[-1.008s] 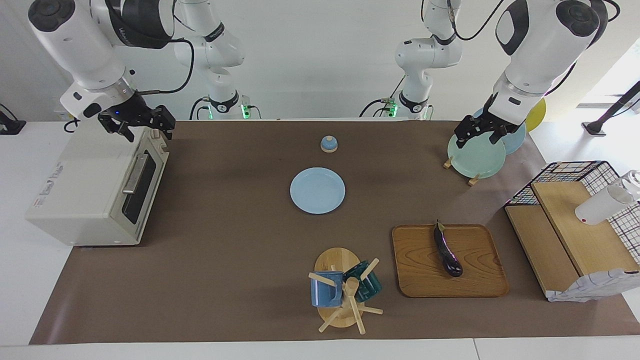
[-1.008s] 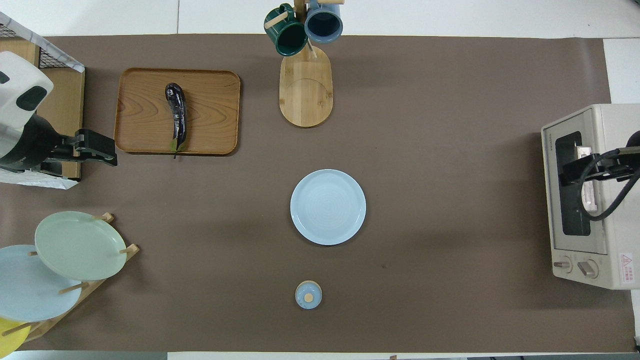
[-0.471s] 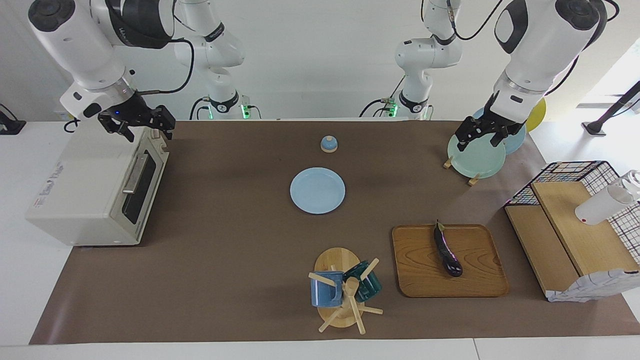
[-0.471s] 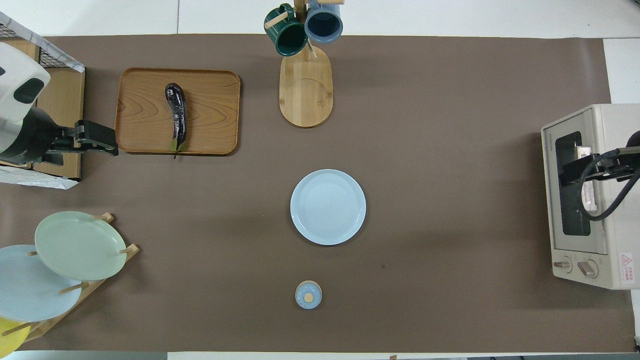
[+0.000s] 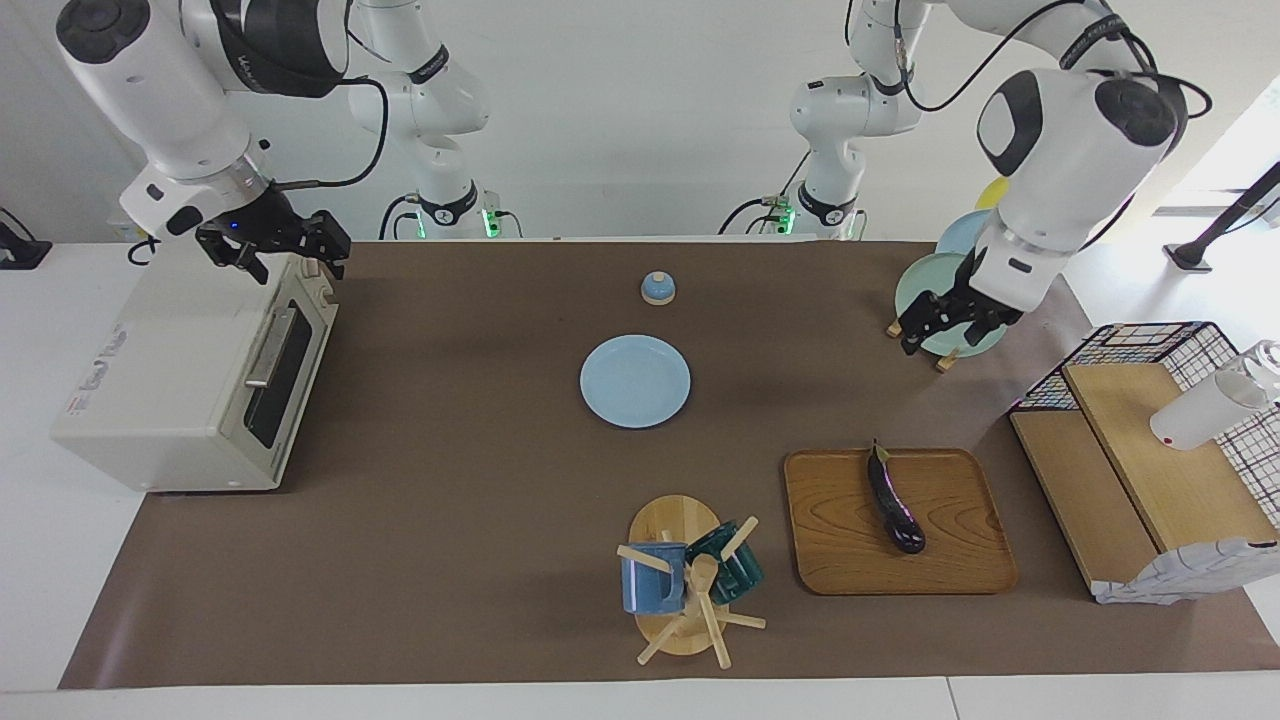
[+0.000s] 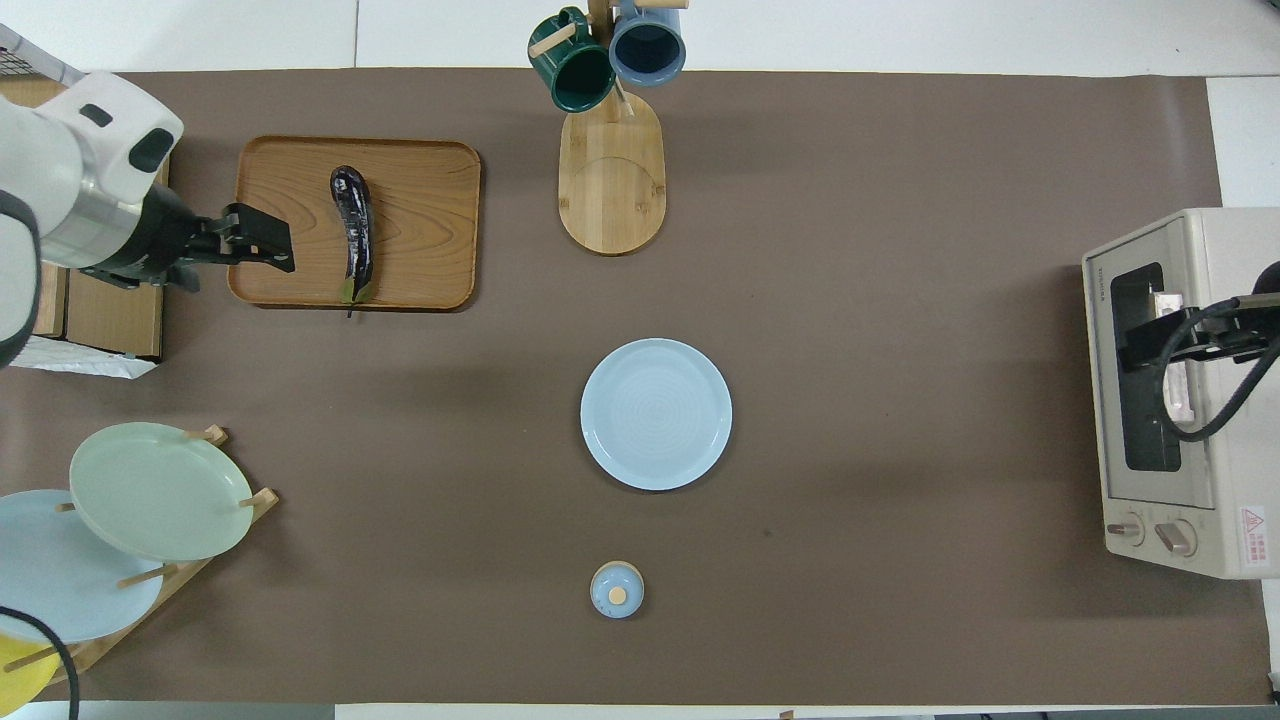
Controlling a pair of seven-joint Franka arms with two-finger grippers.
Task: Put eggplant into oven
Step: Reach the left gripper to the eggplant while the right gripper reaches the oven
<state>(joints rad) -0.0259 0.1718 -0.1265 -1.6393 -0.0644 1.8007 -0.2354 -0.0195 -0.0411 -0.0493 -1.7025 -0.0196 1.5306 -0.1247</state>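
Observation:
The dark purple eggplant lies crosswise on a wooden tray toward the left arm's end of the table. My left gripper hangs open in the air, empty. From overhead it is over the tray's edge, a short way from the eggplant and not touching it. The cream-white oven stands at the right arm's end with its door shut. My right gripper waits open just over the oven's top front edge.
A light blue plate lies mid-table, with a small blue knobbed lid nearer the robots. A mug tree stands beside the tray. A plate rack and a wire-sided wooden shelf sit at the left arm's end.
My left gripper has come down and moved toward the tray and the eggplant. The right arm has not moved.

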